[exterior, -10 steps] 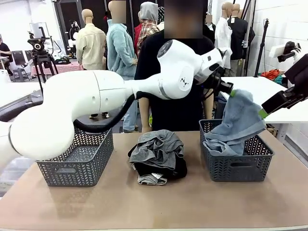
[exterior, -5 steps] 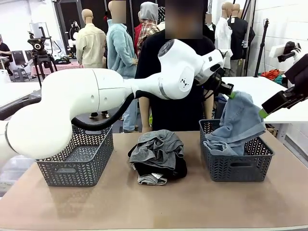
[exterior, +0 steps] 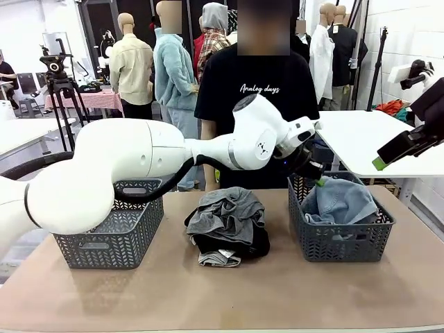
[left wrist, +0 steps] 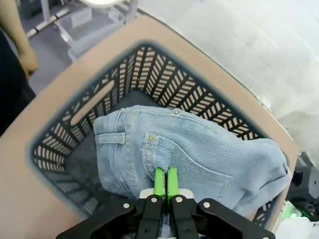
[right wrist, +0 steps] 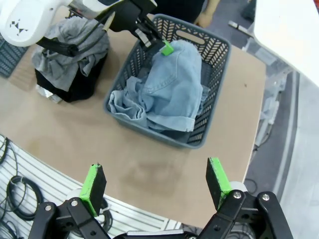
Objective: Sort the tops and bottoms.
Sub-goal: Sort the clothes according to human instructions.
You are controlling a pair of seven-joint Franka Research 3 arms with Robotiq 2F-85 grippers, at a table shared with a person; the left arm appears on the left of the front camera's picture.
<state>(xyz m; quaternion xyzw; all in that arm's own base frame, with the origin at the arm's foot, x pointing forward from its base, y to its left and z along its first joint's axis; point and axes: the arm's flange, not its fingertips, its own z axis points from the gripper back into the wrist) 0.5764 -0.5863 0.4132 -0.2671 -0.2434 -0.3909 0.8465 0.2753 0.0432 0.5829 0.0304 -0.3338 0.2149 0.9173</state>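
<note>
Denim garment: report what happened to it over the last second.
The left gripper, shut on the denim garment, came down and lowered it from mid-air into the right basket. The right gripper stayed open off to the side; the middle pile and left basket did not move.

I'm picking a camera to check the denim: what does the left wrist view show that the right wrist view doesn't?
Left wrist view: pocket seams and rivet on the light blue denim. Right wrist view: the pile of grey and black garments beside the basket, and the open right claw. Both: the denim in that basket, the left claw shut on it.
</note>
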